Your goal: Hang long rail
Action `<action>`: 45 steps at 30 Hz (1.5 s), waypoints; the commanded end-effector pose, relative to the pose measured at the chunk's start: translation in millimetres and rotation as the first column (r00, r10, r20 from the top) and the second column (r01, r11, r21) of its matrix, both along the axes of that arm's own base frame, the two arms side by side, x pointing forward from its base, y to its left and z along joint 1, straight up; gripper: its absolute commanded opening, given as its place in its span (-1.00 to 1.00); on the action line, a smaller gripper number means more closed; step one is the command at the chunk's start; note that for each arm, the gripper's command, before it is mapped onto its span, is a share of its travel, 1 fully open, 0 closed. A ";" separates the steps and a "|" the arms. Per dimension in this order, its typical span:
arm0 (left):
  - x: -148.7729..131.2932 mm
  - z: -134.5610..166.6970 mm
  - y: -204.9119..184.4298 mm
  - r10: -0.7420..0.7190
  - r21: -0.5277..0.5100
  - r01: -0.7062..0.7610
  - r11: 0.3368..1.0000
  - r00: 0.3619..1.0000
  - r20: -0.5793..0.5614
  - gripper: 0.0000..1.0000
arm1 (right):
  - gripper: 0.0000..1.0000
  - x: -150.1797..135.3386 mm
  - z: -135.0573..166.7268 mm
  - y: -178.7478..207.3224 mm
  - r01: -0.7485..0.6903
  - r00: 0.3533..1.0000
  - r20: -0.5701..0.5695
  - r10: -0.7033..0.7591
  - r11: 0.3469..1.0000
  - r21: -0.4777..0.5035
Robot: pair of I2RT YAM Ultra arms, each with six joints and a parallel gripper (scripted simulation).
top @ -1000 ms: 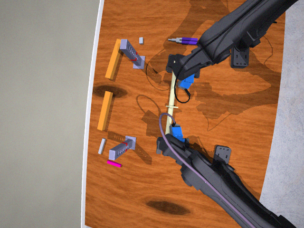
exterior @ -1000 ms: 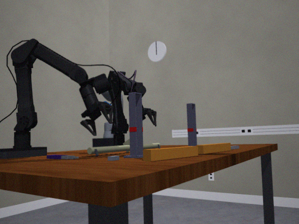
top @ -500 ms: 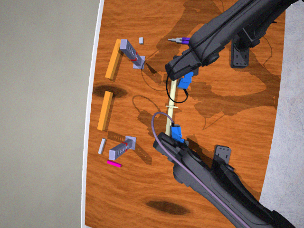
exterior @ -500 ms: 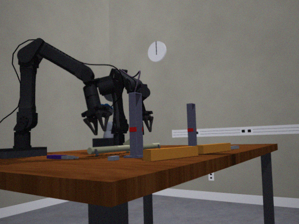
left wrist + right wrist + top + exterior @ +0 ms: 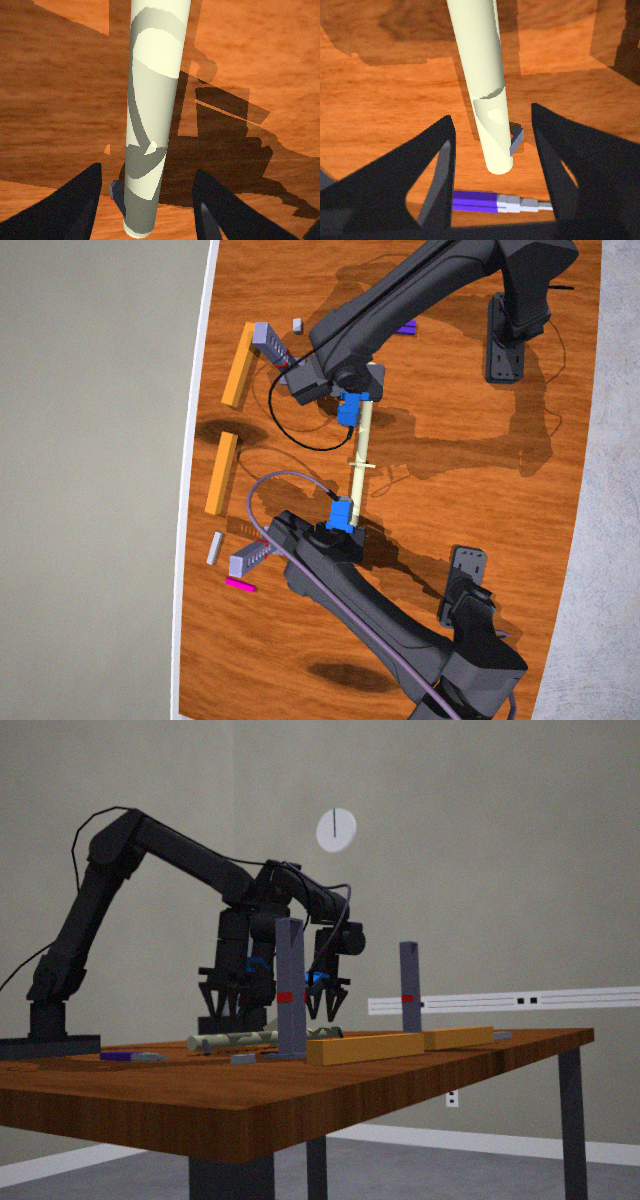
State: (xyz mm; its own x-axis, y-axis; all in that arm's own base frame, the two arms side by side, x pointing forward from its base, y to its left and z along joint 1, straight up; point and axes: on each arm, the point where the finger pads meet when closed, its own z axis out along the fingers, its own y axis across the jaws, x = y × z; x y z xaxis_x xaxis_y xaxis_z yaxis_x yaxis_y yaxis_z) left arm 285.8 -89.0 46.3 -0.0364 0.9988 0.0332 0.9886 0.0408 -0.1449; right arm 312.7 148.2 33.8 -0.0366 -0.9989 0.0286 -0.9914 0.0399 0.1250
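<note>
The long cream rail (image 5: 361, 457) (image 5: 232, 1039) (image 5: 150, 125) (image 5: 482, 75) lies flat on the table between the arms. A small hook (image 5: 517, 140) (image 5: 116, 192) shows at each end. Two grey posts (image 5: 268, 343) (image 5: 248, 557) (image 5: 289, 968) (image 5: 409, 968) stand near the table edge, each with a red mark (image 5: 284, 997) (image 5: 407, 998). My left gripper (image 5: 343, 531) (image 5: 323, 1006) (image 5: 148, 176) straddles one rail end. My right gripper (image 5: 361, 389) (image 5: 227, 1006) (image 5: 491, 118) straddles the other. Both are half open, with gaps between the fingers and the rail.
Two orange blocks (image 5: 238, 366) (image 5: 221, 472) (image 5: 361, 1048) (image 5: 454, 1036) lie along the edge by the posts. A purple screwdriver (image 5: 406, 327) (image 5: 475, 201) (image 5: 121, 1055) lies near the right gripper. A magenta piece (image 5: 240, 584), a grey bar (image 5: 214, 547) and a small grey block (image 5: 297, 325) lie near the posts.
</note>
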 end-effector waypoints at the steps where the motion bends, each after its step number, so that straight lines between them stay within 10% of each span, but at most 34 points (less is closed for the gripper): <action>1: -1.1 7.9 -3.3 -0.008 -0.046 0.004 0.999 0.996 -0.093 -0.04 | -0.04 -5.2 5.3 2.6 0.000 0.993 -0.120 0.004 0.999 0.040; 45: -3.0 -35.1 -9.0 0.006 -0.048 -0.011 0.999 0.995 -0.102 -0.04 | -0.21 -7.3 -34.2 8.8 0.016 0.992 -0.125 -0.010 0.999 0.046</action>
